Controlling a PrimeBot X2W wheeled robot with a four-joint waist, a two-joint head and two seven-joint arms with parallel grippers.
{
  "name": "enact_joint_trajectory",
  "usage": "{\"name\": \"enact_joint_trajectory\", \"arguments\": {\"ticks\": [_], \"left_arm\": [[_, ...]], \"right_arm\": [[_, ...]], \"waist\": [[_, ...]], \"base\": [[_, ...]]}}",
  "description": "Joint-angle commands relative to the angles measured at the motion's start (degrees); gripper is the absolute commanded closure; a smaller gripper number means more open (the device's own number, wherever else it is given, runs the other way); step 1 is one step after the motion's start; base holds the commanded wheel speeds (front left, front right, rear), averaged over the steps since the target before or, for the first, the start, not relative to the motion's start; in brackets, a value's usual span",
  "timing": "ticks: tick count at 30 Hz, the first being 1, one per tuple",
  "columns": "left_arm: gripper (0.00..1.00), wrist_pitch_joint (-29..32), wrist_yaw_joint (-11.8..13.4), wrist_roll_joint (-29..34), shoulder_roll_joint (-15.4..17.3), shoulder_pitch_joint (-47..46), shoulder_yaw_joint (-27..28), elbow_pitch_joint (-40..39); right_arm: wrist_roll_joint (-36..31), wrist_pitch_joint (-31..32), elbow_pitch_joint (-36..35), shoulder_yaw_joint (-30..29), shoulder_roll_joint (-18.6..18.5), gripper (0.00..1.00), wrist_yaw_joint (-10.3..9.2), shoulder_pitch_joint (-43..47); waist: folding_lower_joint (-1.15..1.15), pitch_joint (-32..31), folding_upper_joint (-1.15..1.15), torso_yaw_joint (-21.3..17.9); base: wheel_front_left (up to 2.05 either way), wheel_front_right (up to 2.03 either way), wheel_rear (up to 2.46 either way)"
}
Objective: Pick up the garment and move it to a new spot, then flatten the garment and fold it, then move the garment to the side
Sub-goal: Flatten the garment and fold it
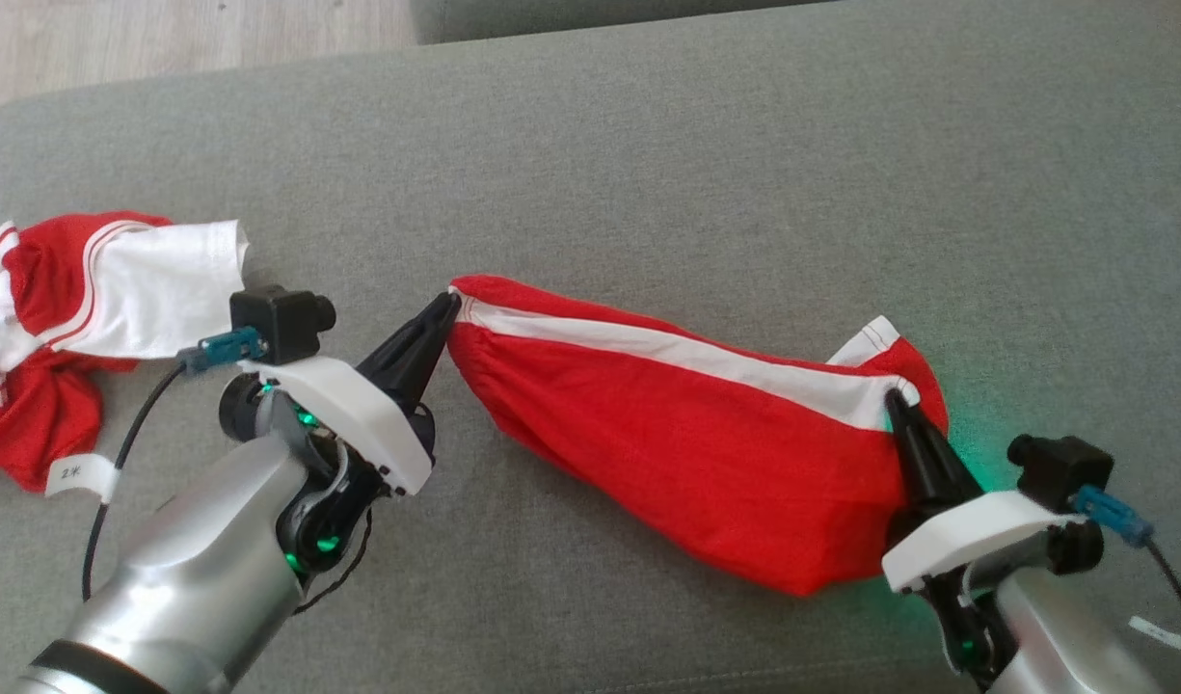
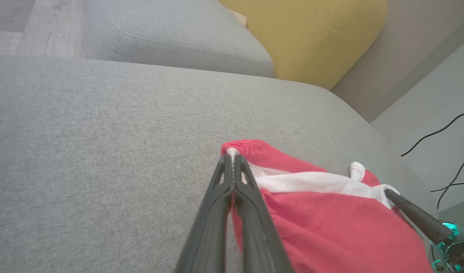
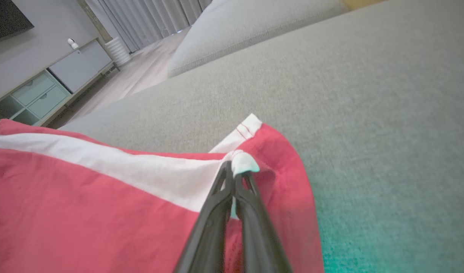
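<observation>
**Q:** Where are you in the job?

**A:** I have the red cloth garment with a white band (image 1: 686, 424) pinched at both ends of that band. My left end effector (image 1: 448, 306) is clamped on the gathered corner. My right end effector (image 1: 897, 400) is closed on the white hem at the far end. The cloth sags between them, and its lower edge seems to rest on the grey fabric sofa seat (image 1: 648, 145).

**Q:** Which step is that?

**A:** I judge it to be the flattening, since the cloth is bunched, not spread.

**Q:** And the next move?

**A:** I should draw my two ends apart until the band runs taut, then lower the cloth smoothly onto the seat. The pull needs to be even, because such thin pinches could slip.

**Q:** Is anything in the way?

**A:** A crumpled red-and-white garment (image 1: 89, 289) lies well apart on my left. I'd stay clear of it.
</observation>
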Motion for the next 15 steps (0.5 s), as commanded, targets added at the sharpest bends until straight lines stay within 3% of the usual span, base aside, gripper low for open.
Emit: {"name": "enact_joint_trajectory", "arguments": {"ticks": [1,9,15], "left_arm": [[1.0,-0.87,-0.01,0.63,1.36,-3.07,2.11,-0.63],[1.0,-1.09,-0.69,0.03,1.53,-5.7,4.28,-2.9],[1.0,2.3,-1.23,0.09,1.45,-15.73,6.14,-6.18]], "right_arm": [[-0.01,-0.55,-2.53,0.9,-1.18,1.0,0.44,-1.13],[0.4,-0.55,-12.51,-4.1,-2.87,1.0,0.44,-0.97],[2.7,1.43,-18.05,-5.68,-6.64,1.0,0.44,-10.34]], "waist": [[0.0,-0.36,0.0,-0.12],[0.0,-1.41,0.0,-1.1],[0.0,0.6,0.0,-2.81]], "base": [[0.0,0.0,0.0],[0.0,0.0,0.0],[0.0,0.0,0.0]]}}
